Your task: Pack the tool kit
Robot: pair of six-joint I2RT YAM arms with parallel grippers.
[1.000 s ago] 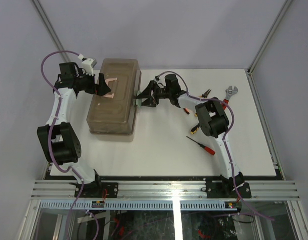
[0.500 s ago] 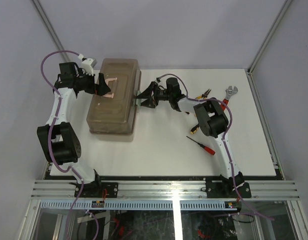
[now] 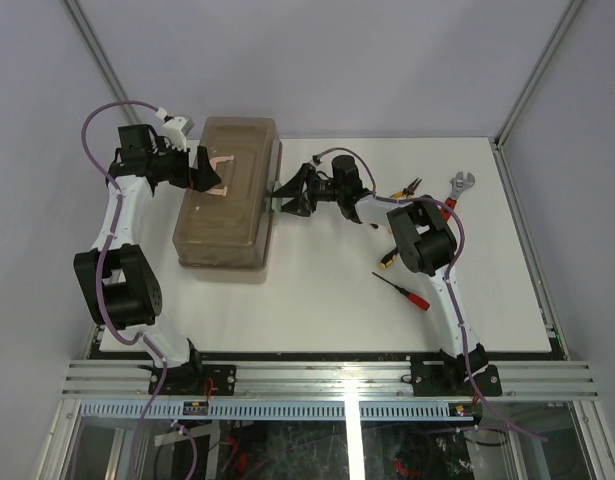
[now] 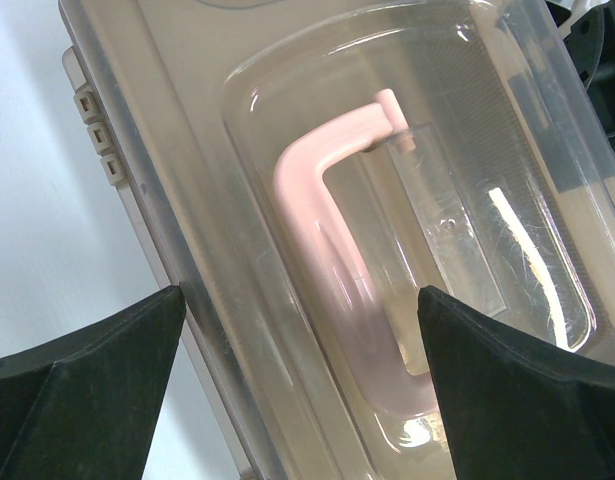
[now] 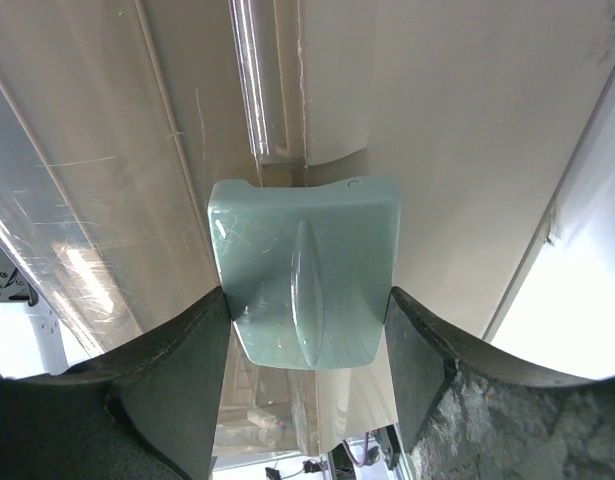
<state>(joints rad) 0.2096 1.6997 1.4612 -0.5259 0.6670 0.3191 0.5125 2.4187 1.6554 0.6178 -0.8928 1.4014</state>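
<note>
The translucent tan toolbox lies at the back left of the table with its lid down. My left gripper is open over the lid. In the left wrist view its fingers stand on either side of the pink handle, without touching it. My right gripper is at the box's right side. Its fingers are closed against both sides of the pale green latch. Yellow-handled pliers, a wrench and a red-handled screwdriver lie on the table to the right.
Another small yellow-handled tool lies by the right arm's elbow. The white table ends at a rail in front. Grey walls close in the back and the sides.
My right gripper has stayed where it was, up against the latch side of the box. The left arm and the box have not moved.
</note>
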